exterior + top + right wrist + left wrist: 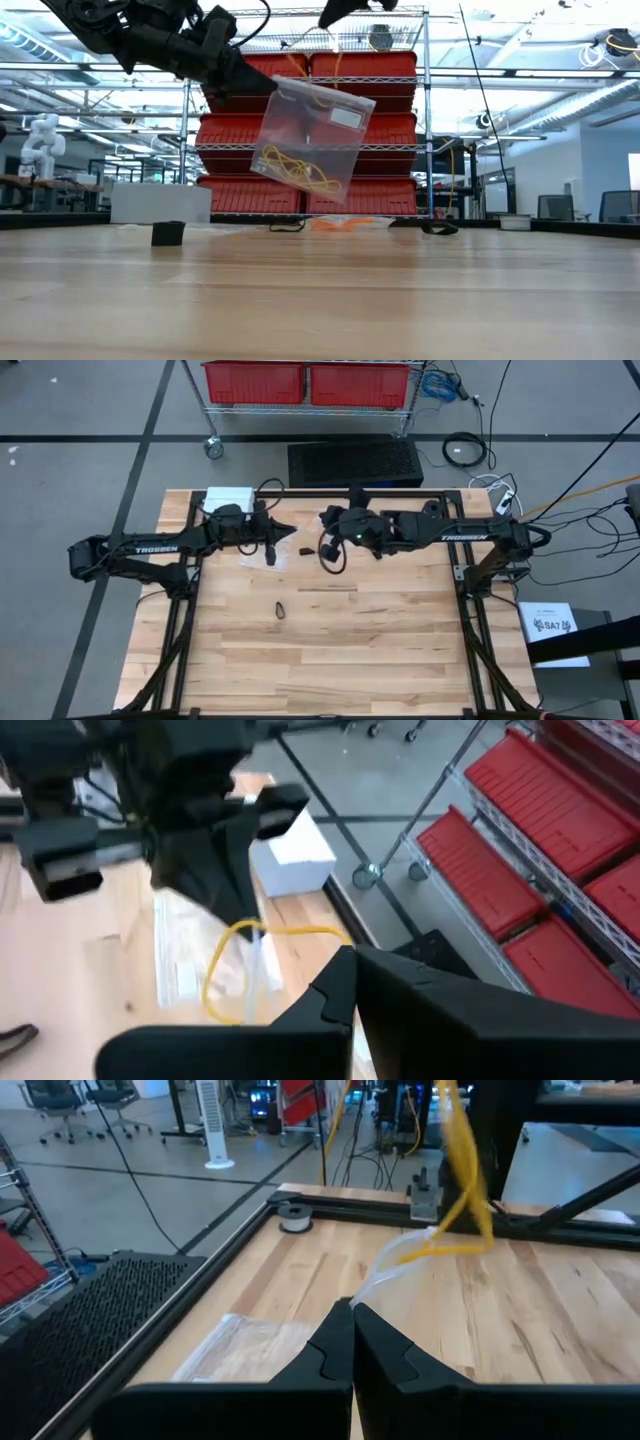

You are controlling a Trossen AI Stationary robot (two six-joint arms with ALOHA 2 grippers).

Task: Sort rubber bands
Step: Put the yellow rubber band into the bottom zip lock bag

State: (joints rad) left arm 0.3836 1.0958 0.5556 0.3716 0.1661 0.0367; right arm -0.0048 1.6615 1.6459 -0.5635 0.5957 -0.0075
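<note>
Two arms meet over the desk's point(330, 650) upper middle. Left claw point(283, 530), fingers pressed together, pinches a clear bag point(312, 140) corner; the bag hangs tilted above the desk with yellow rubber bands point(300, 172) inside. Right claw point(330, 520), fingers together, grips a yellow band stretched up from the bag. A black band point(280, 609) lies mid-desk.

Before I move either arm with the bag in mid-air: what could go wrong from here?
1. The left hand holds the clear bag by one corner only, hanging tilted. It could slip, or the yellow bands inside could spill.
2. The right hand appears shut on a yellow band stretched up from the bag. Pulling further may tug the bag free or flick the band away.
</note>
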